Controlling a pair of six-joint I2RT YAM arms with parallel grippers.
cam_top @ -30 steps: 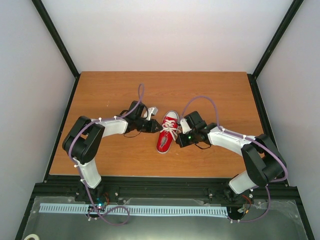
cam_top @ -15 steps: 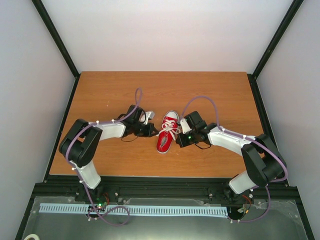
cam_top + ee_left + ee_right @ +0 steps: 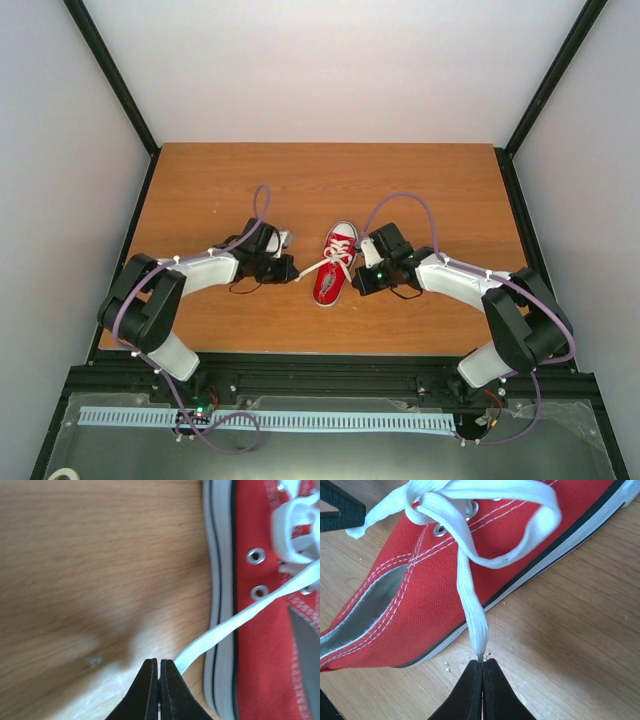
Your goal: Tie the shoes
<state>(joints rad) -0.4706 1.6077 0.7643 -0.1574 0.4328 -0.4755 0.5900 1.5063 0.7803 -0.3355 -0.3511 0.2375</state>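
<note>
The red sneaker lies on the table between my two grippers, its white toe cap pointing away. My left gripper is shut on the end of one white lace, which runs taut from it to the eyelets. In the left wrist view, that lace comes across the white sole to the closed gripper. My right gripper is shut on the tip of the other lace, seen in the right wrist view at the fingertips, beside the shoe's side. The laces cross loosely above the eyelets.
The shoe sits near the middle of the brown wooden table. White walls and black frame posts surround the table. Purple cables loop above both arms.
My left gripper has moved left and nearer, away from the shoe, drawing its lace out straight. The right arm and the shoe have stayed in place.
</note>
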